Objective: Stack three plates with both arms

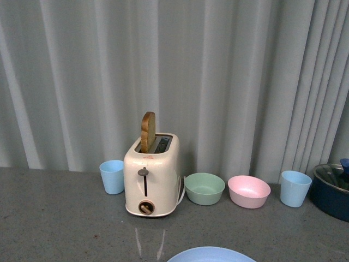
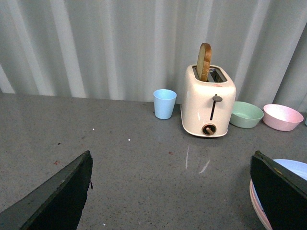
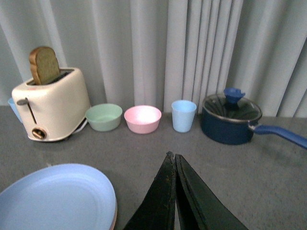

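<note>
A light blue plate (image 3: 53,196) lies on the grey table on top of a pink plate (image 3: 114,215), of which only the rim shows. In the front view the light blue plate (image 1: 211,254) is cut off by the near edge, and neither arm appears there. My right gripper (image 3: 171,155) is shut with nothing in it, just beside the stack. My left gripper (image 2: 171,154) is wide open over bare table. One of its fingers (image 2: 280,191) hides part of the light blue plate (image 2: 296,167) and the pink plate (image 2: 256,203).
At the back stand a cream toaster (image 1: 151,177) with a bread slice up, a blue cup (image 1: 112,176), a green bowl (image 1: 204,188), a pink bowl (image 1: 248,191) and another blue cup (image 1: 295,188). A dark blue lidded pot (image 3: 230,119) sits far right. A grey curtain closes the rear.
</note>
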